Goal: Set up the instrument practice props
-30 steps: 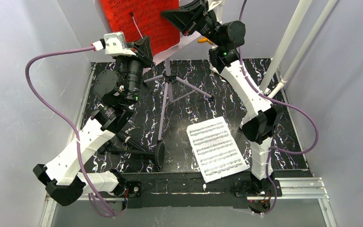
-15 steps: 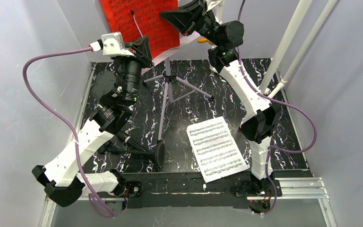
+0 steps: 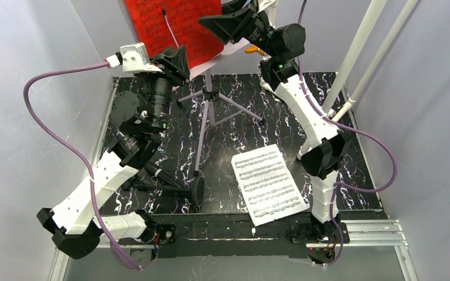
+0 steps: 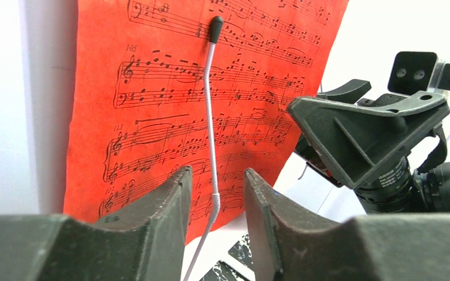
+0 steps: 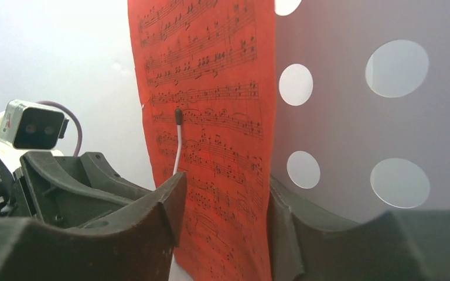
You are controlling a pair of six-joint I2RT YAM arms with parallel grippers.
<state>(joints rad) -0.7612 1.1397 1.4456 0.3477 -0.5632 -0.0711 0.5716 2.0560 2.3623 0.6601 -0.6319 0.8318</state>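
I am watching my left claw hanging with its fingers apart, gripping nothing. A thin white wire arm with a black tip is showing in the gap. Low on the left, the black microphone on its round-based stand is lying flat on the black marbled surface. The red sheet-music page is leaning on the lilac music stand with round holes. The white sheet-music page is lying on the surface. My right claw is released too, with the red page showing between its fingers.
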